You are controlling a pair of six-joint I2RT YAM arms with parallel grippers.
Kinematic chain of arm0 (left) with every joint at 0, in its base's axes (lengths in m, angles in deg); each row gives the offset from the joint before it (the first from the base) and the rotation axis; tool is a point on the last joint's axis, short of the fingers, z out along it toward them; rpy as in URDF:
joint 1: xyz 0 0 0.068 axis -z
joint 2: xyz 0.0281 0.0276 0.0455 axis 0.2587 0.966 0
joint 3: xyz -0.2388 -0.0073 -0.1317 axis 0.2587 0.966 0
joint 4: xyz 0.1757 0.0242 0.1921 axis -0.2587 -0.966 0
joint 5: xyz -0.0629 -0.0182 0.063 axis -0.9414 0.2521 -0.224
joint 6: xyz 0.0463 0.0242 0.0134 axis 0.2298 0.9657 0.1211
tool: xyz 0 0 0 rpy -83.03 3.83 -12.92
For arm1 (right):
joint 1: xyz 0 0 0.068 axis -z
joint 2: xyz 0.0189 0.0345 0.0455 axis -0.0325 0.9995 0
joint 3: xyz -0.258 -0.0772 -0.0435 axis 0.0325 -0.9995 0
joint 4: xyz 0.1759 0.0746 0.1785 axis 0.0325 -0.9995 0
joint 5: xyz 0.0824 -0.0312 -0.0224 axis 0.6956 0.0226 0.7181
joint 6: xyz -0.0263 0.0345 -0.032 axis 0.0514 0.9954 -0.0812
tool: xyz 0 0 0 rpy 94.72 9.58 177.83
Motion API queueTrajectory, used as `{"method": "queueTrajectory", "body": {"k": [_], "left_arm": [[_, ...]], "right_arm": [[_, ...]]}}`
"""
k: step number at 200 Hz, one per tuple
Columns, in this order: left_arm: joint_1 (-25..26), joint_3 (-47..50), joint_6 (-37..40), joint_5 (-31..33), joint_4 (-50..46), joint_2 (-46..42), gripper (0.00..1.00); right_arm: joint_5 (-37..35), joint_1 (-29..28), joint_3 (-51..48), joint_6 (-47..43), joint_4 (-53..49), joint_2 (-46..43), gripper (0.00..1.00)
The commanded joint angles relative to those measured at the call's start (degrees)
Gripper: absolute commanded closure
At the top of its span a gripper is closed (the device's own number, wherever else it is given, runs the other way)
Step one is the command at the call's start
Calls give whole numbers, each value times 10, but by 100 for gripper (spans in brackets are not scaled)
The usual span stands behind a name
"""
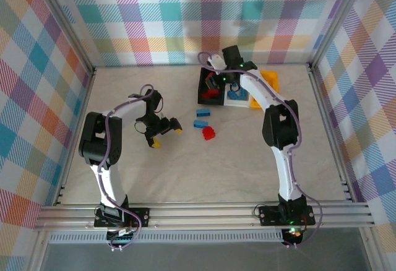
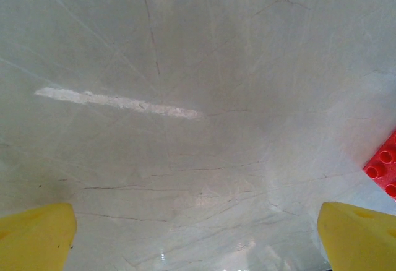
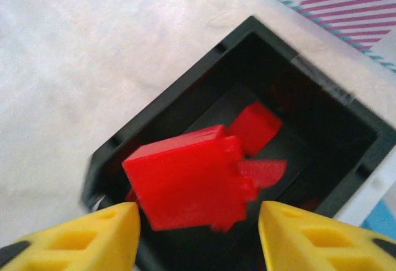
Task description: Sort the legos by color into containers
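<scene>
Top view: right arm (image 1: 276,129) reaches over black bin (image 1: 203,91), upper centre. Left fingers (image 1: 154,142) nearer the counter's blue bricks (image 1: 201,123) and stray red brick (image 1: 209,133), mid-frame.

Left wrist: left fingers (image 2: 37,237) spread wide, hold nothing. Stray red brick (image 2: 385,166) at right edge, so I'd shift right.

Right wrist: right fingers (image 3: 99,240) part-open. Blurred red block (image 3: 185,184) sits loose between them, directly over black bin (image 3: 176,94). I judge it a drop.
</scene>
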Motion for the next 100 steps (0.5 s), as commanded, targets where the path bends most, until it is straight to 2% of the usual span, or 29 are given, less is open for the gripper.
{"method": "queueTrajectory", "body": {"k": [1, 19, 39, 83, 100], "left_arm": [[-3, -12, 12, -1, -23, -20, 0], [-3, -17, 13, 1, -23, -17, 0], [-3, -25, 13, -1, -21, -7, 0], [-3, -41, 7, -6, -6, 12, 0], [-2, -43, -1, -12, 2, 20, 0]], "right_arm": [[-7, 4, 64, 15, -53, 50, 40], [3, 4, 45, 20, -40, 29, 39], [4, 1, -39, 14, -23, -35, 39], [52, -47, -347, 20, -15, -228, 39], [71, -65, -435, 33, -12, -268, 38]]}}
